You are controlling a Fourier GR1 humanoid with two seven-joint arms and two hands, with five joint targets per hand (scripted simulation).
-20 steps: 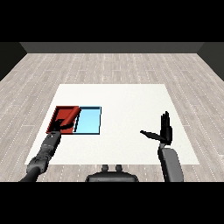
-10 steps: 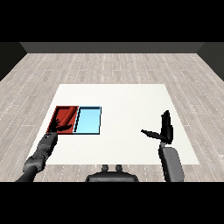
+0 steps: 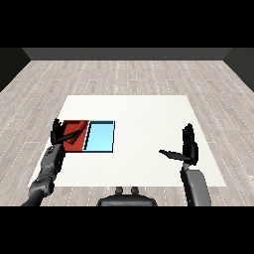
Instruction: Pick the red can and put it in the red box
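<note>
The red tray [image 3: 78, 144] lies at the table's left, with the light blue tray [image 3: 100, 137] touching its right side. A brighter red shape, the red can [image 3: 75, 131], lies tilted inside the red tray, just right of my left hand. It is hard to tell apart from the tray's floor. My left hand [image 3: 58, 135] hovers at the red tray's left edge, fingers spread and open, holding nothing. My right hand [image 3: 188, 147] stands upright and open over the right side of the table, its thumb pointing left, far from both trays.
The white table [image 3: 144, 119] stretches between the trays and my right hand. Grey wooden floor [image 3: 129, 74] surrounds the table. My left forearm [image 3: 47, 171] runs along the table's left front corner.
My left hand has drawn back to the left, from over the red tray to its left edge, with its fingers spread. The right hand has not moved.
</note>
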